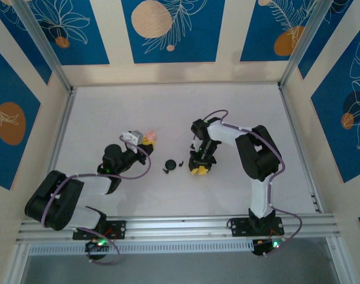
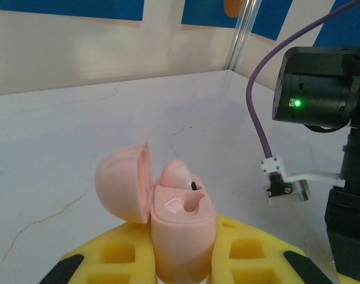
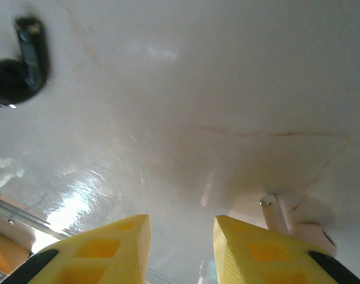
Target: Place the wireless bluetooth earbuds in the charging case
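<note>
Pale pink earbud (image 3: pixel 292 220) lies just outside the open, empty right gripper (image 3: pixel 181 236) (probably stem-end nearest); left gripper (image 2: pixel 182 260) clamps the pink charging case (image 2: pixel 182 225)

A blurred black earbud (image 3: pixel 14 80) (upper left corner) runs off the right wrist view's edge.

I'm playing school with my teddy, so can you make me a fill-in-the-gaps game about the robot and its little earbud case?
1. The left hand holds a charging case coloured ___.
2. The case's lid is ___.
3. The right hand is open and holds ___.
4. Both hands have fingers coloured ___.

Missing words: pink; open; nothing; yellow.
</note>
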{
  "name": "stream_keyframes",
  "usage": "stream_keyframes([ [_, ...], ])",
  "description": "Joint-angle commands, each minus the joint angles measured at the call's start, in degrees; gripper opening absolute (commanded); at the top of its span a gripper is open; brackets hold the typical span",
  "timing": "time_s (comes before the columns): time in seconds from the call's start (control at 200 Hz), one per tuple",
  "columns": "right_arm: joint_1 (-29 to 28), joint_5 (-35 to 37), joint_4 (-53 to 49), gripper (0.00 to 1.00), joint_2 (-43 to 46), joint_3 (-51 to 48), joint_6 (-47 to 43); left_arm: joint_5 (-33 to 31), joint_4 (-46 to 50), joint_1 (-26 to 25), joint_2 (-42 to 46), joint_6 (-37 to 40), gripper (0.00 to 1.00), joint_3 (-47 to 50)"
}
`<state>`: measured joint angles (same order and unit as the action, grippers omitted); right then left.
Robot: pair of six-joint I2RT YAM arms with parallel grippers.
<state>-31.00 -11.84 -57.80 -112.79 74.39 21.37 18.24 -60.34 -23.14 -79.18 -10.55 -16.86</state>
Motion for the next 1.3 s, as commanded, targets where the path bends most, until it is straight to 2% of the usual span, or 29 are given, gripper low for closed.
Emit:
stream_keyframes([
  [0.0, -0.4, -0.8, -2.7, 0.36, 4.7, -0.7, 0.4, 1.3, -0.2, 0.3, 1.2, 0.5, 0.10, 0.6],
  [0.23, 2.0, -3.7, -0.3, 0.40, 9.9, -6.8, 6.2, 1.6, -0.1, 0.2, 0.8, 0.5, 0.10, 0.3],
  [0.56, 4.7, -5.2, 3.2, 0.45, 7.3, -10.4, 7.1, 1.8, 0.2, 0.1, 0.9, 0.6, 0.10, -0.1],
  [0.705, 5.6, -4.6, 5.6, 0.50, 5.8, -9.4, 7.4, 1.6, 0.4, 0.1, 1.3, 0.5, 0.10, 0.0],
  [1.295, 6.0, -2.6, 9.4, 0.49, -0.3, -0.6, 6.4, 0.3, 6.1, 0.0, 5.1, 3.0, 0.11, -0.4],
])
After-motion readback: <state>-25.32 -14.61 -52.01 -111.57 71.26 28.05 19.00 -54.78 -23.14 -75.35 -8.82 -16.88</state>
